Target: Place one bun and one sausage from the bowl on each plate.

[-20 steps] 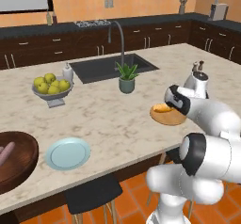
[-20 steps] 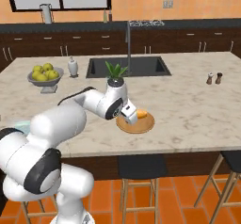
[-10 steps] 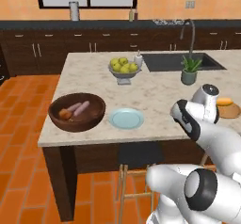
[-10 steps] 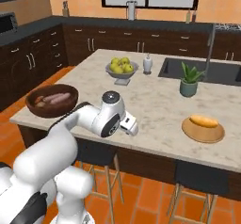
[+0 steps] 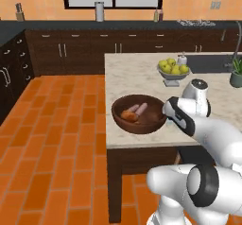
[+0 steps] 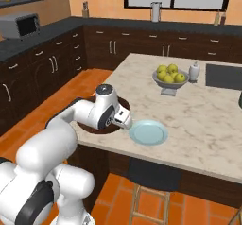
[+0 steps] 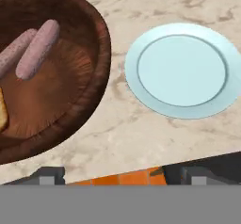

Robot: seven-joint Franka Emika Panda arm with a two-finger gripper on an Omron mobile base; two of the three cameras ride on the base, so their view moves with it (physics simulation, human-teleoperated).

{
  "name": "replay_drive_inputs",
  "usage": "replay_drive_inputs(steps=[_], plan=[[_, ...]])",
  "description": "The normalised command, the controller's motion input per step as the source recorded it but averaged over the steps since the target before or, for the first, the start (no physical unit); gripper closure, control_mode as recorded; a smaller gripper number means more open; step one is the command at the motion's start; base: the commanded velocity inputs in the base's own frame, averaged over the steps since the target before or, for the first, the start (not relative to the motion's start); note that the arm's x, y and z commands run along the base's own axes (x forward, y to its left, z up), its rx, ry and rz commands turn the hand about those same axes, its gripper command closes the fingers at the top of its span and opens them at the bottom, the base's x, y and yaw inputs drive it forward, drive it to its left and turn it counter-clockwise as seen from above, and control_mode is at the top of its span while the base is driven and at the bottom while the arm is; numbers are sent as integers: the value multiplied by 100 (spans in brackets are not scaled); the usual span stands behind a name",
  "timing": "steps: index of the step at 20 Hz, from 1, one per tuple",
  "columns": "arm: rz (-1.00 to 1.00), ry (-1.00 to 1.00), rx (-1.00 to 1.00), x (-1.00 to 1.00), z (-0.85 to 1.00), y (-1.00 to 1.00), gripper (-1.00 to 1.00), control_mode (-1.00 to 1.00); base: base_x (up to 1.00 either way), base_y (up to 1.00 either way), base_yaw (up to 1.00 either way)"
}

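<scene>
The dark brown wooden bowl (image 7: 101,53) lies at the left of the hand view, near the island's corner. Inside it are two pinkish sausages (image 7: 40,49) side by side and an orange bun (image 7: 2,115) at the picture's edge. The left base view shows the bowl (image 5: 118,120) with the bun (image 5: 128,116) and a sausage (image 5: 141,108). To the bowl's right lies the pale blue plate (image 7: 183,70), also seen in the right base view (image 6: 149,132), with nothing on it. My gripper (image 7: 122,178) hovers open above the counter edge between bowl and plate, holding nothing.
A grey footed bowl of yellow-green fruit (image 6: 170,75) and a white soap bottle (image 6: 194,71) stand farther back on the marble island. The sink (image 6: 224,75) is at the far right. A stool (image 6: 151,177) stands under the counter edge.
The base has driven left along the island, so the whole scene shifted. The brown bowl and blue plate now lie under the hand. The gripper has stayed open.
</scene>
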Motion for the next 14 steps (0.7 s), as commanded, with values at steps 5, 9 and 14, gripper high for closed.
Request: replay_drive_inputs(steps=[5,9,14], plan=[[0,0,0,0,0,0,-100,100,83,21,-2],[0,10,0,29,-4,14,-100,-100,41,-4,0],[0,25,0,27,-43,63,-100,-100,0,0,0]])
